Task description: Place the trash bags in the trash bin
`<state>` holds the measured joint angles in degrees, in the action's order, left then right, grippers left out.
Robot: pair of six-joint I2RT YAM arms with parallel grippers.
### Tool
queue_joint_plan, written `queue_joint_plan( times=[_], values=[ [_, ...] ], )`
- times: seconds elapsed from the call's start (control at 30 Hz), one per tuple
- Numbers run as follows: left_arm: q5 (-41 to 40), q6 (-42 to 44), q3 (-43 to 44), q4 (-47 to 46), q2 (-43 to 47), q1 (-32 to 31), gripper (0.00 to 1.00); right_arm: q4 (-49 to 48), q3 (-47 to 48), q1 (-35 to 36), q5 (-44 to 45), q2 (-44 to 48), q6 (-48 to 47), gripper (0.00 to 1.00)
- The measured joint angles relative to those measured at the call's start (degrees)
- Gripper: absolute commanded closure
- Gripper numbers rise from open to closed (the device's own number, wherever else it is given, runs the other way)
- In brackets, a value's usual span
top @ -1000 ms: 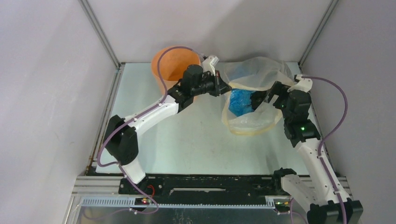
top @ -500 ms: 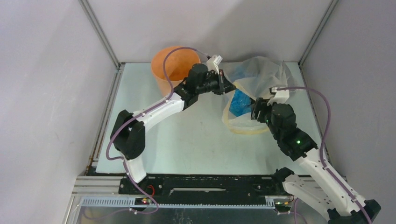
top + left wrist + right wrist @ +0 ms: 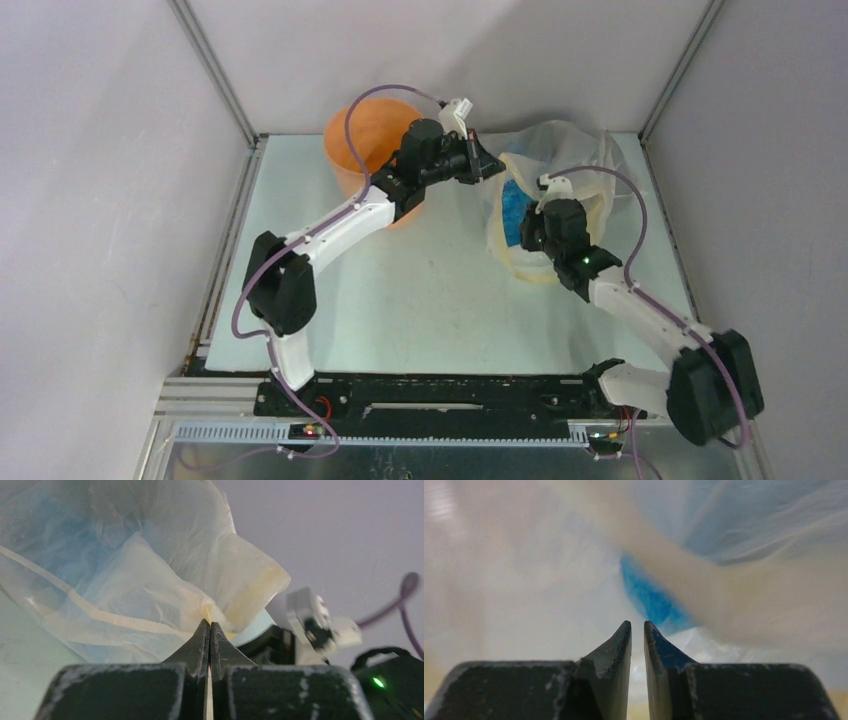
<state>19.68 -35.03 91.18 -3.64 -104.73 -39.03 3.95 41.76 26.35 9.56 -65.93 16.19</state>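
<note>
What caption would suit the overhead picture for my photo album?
The left gripper pinches the clear sack while the right gripper reaches inside toward the blue trash bags.

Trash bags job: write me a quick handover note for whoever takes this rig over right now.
Left tool: shut on the sack's edge, holding it up.
Right tool: inside the sack at the blue bag, jaws nearly closed; grip unclear.
Bin: upright at the far left, no bag seen in it.
Done: sack opened, blue bag reached.
Left: pull the blue bag out and drop it in the bin.
</note>
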Motion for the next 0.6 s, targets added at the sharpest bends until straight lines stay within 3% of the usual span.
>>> queue_joint_plan(
  times=[0.17, 0.27, 0.6],
  values=[
    [-0.4, 0.0, 3.7, 1.1, -3.5, 1.1, 1.00, -7.1, 0.5, -8.6, -5.3, -10.3, 3.7, 0.82],
    [-0.5, 0.0, 5.3, 1.7, -6.1, 1.6, 1.00, -8.7, 2.7, -10.3, -6.3, -16.3, 5.0, 0.82],
    [-4.6, 1.4, 6.2, 3.8, -10.8, 2.7, 1.00, -10.1, 14.7, -14.4, -5.9, -29.2, 6.8, 0.66]
  ],
)
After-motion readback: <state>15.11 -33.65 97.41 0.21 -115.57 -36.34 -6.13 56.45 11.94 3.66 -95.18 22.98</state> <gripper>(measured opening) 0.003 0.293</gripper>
